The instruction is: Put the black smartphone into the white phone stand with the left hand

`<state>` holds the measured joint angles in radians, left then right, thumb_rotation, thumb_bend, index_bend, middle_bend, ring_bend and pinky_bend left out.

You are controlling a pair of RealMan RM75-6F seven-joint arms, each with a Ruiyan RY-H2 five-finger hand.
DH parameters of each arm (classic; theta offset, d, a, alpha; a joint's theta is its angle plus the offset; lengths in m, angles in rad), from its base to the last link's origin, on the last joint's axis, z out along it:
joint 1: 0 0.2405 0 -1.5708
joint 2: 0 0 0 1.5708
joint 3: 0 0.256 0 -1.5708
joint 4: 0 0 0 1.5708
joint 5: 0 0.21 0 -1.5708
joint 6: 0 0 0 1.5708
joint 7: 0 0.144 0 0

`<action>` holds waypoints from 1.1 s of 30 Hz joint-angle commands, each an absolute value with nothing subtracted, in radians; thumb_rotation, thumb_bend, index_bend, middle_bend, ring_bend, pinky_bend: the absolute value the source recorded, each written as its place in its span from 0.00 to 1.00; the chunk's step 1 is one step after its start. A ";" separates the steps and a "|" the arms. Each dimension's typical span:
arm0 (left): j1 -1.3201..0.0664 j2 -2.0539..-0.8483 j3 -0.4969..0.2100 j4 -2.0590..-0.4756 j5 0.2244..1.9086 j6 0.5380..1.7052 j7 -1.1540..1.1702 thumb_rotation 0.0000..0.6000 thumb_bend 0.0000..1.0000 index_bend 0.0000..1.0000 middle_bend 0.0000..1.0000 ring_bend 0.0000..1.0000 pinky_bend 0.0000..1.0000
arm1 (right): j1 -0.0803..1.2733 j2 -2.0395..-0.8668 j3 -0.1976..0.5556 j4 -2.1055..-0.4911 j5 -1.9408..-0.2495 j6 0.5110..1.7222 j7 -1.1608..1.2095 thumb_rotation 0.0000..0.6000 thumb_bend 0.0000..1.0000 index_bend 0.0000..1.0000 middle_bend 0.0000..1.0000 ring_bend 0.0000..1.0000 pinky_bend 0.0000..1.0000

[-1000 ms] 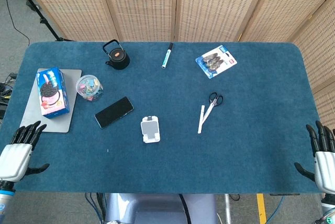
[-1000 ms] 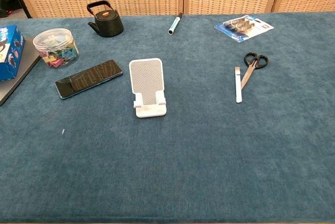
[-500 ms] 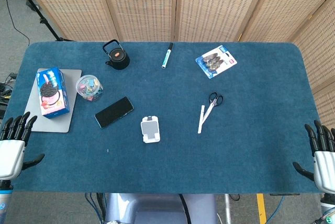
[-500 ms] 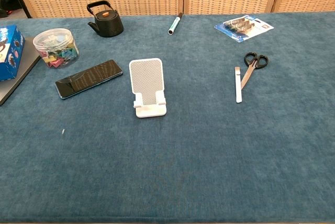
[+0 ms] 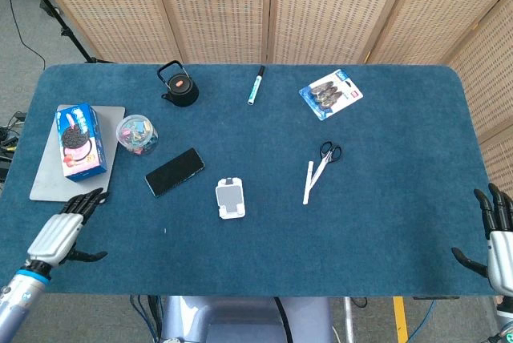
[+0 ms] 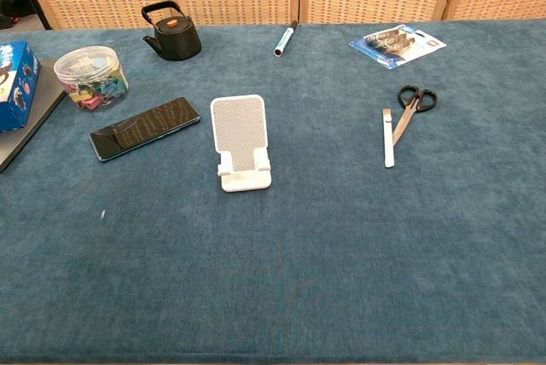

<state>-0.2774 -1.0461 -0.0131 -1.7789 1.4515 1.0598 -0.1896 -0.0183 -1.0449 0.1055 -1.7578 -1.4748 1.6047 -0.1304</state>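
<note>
1. Head view, left to right: left hand [image 5: 60, 233] empty, fingers spread, over near-left table edge.
2. Black smartphone [image 5: 175, 171] flat on blue felt, untouched; thin, rigid, glossy, likely slippery. Best pinched across long edges.
3. White phone stand [image 5: 230, 198] just right: hard plastic, upright, probably light, tippable.
4. Right hand [image 5: 498, 243] empty, fingers apart.

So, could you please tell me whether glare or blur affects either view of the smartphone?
Head view: even light, black smartphone sharp and matte, shadows soft. Chest view: the screen mirrors a faint woven pattern, mild glare only; the white phone stand is crisp, no blur.
</note>
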 commanded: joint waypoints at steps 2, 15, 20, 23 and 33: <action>-0.430 -1.113 -0.072 -1.638 1.423 0.865 -0.541 1.00 0.00 0.00 0.00 0.00 0.00 | -0.019 -1.034 0.105 -1.761 -1.473 1.598 -0.113 1.00 0.00 0.00 0.00 0.00 0.00; -0.528 -1.265 -0.120 -1.395 1.361 0.731 -0.792 1.00 0.00 0.00 0.00 0.00 0.00 | -0.010 -1.041 0.105 -1.758 -1.456 1.578 -0.125 1.00 0.00 0.00 0.00 0.00 0.00; -0.560 -1.306 -0.128 -1.350 1.379 0.695 -0.896 1.00 0.00 0.00 0.00 0.00 0.00 | -0.005 -1.047 0.106 -1.753 -1.445 1.568 -0.133 1.00 0.00 0.00 0.00 0.00 0.00; -0.568 -1.332 -0.126 -1.311 1.379 0.691 -0.916 1.00 0.00 0.00 0.00 0.00 0.00 | -0.003 -1.049 0.108 -1.750 -1.439 1.564 -0.136 1.00 0.00 0.00 0.00 0.00 0.00; -0.596 -1.389 -0.119 -1.245 1.378 0.663 -0.946 1.00 0.00 0.00 0.00 0.00 0.00 | -0.002 -1.049 0.109 -1.750 -1.435 1.562 -0.133 1.00 0.00 0.00 0.00 0.00 0.00</action>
